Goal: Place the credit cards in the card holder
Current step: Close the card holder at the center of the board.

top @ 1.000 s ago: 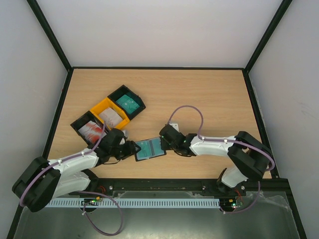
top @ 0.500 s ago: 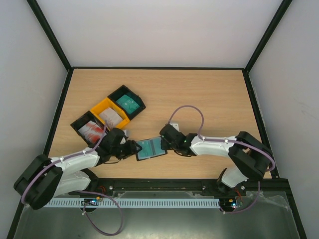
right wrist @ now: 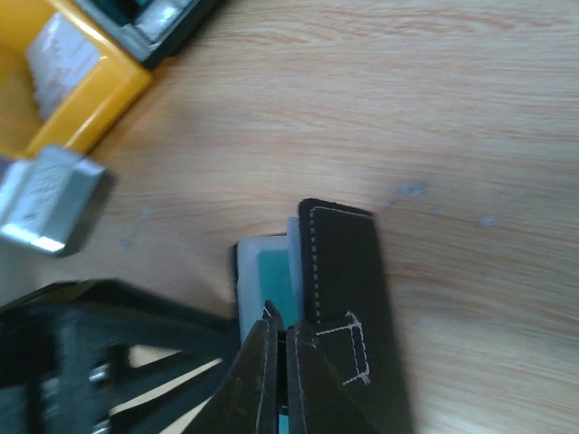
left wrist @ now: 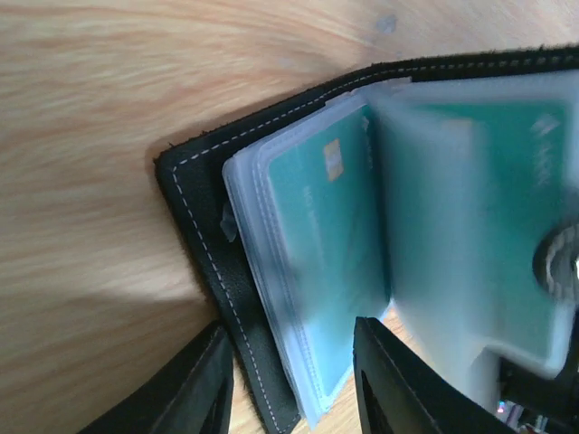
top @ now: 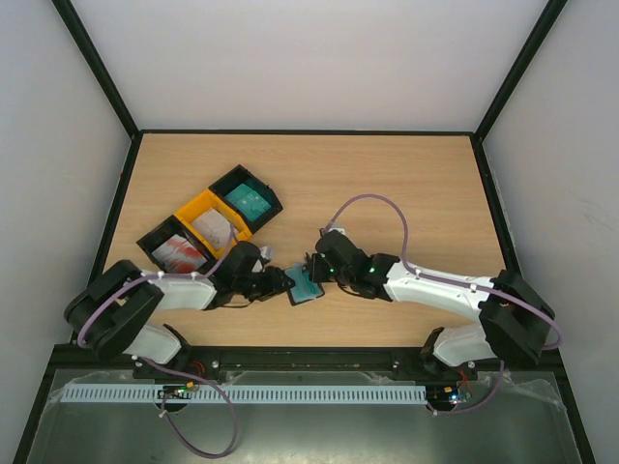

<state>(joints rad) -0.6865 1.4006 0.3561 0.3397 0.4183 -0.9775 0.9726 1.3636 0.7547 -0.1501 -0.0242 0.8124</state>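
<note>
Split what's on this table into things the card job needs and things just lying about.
For the job: card holder, open, held by right fingers; sleeved teal card; loose teal card; whitish card; red-and-white card.

Lying about: yellow tray, far black tray, near black tray, which only hold the loose cards; purple cable.

The card holder [top: 305, 286], spread open and flat in the lower middle of the frame a second ago, is now folded partway shut and looks far narrower from above, shifted slightly right on the counter [top: 406, 193]. The left end effector [top: 282, 280] has slid right toward the center, and that arm's elbow has swung up out of the lower left corner. The right arm lies straighter, its elbow pushed farther toward the lower right.
</note>
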